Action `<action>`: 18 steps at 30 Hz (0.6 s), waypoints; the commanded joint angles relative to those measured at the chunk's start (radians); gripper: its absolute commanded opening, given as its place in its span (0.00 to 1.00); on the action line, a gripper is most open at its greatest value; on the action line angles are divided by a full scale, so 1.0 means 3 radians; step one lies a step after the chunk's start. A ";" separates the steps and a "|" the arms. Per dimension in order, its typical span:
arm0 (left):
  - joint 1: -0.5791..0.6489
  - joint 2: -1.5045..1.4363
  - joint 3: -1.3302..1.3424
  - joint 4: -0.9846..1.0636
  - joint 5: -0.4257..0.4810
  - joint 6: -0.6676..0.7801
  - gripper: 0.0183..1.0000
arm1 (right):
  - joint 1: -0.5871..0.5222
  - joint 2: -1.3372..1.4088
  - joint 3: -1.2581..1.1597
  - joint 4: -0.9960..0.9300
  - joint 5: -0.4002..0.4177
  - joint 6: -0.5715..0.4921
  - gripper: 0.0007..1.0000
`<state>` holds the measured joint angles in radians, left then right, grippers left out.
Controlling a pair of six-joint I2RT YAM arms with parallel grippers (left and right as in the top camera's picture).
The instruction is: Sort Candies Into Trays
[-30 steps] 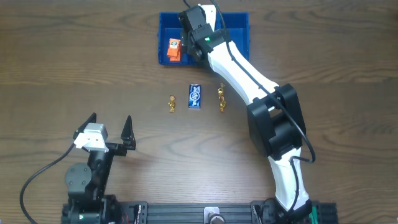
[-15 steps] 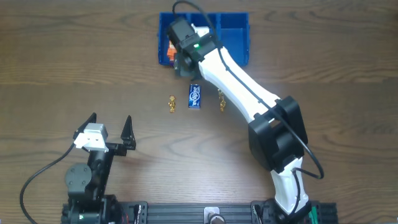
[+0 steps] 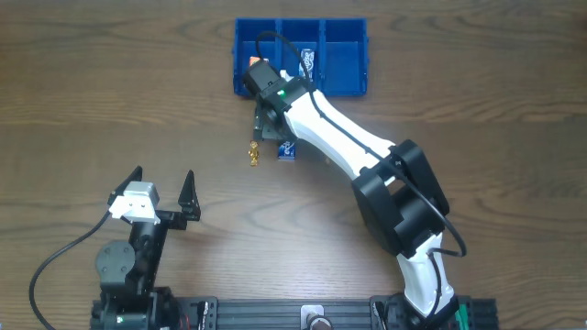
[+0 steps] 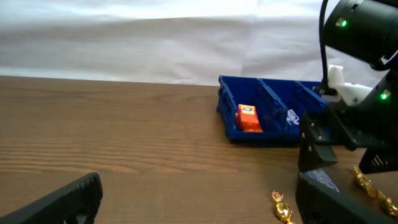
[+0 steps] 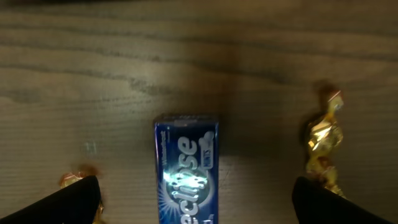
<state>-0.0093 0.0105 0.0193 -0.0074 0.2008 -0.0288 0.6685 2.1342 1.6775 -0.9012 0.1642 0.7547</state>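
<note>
- The step in hand looks like picking up the blue rectangular gum pack, which lies flat on the brown wood-grain surface near the blue plastic three-compartment tray
- The right tool hovers over the pack with the pack centred between its fingers; it should drop straight down and close across the narrow width, not the length
- A gold foil-wrapped candy lies to one side of the pack and a second gold candy to the other, each about in line with a fingertip, so narrowing the spread before descent would likely spare them a knock
- The pack probably belongs in the middle compartment, where a matching blue pack already lies; an orange wrapped candy sits in the end one
- The right tool is spread wide, grasping nothing, well clear of the pack's sides
- The left tool rests near its base, released and empty, well apart from the candies
</note>
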 commanded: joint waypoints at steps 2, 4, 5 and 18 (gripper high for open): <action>0.0014 -0.0020 -0.0048 -0.0160 0.0095 -0.0014 1.00 | 0.0062 0.0178 -0.0033 0.0038 -0.0009 0.0103 1.00; 0.0014 -0.0020 -0.0048 -0.0160 0.0095 -0.0014 1.00 | 0.0062 0.0229 -0.0033 0.0046 -0.0009 0.0104 0.99; 0.0014 -0.0020 -0.0048 -0.0159 0.0095 -0.0014 1.00 | 0.0062 0.0238 -0.0034 0.0047 -0.0019 0.0104 0.98; 0.0014 -0.0020 -0.0048 -0.0159 0.0095 -0.0013 1.00 | 0.0055 0.0305 -0.0034 0.0114 -0.0020 0.0113 0.48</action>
<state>-0.0093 0.0105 0.0193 -0.0074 0.2008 -0.0288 0.6849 2.2189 1.6703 -0.8696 0.1501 0.7822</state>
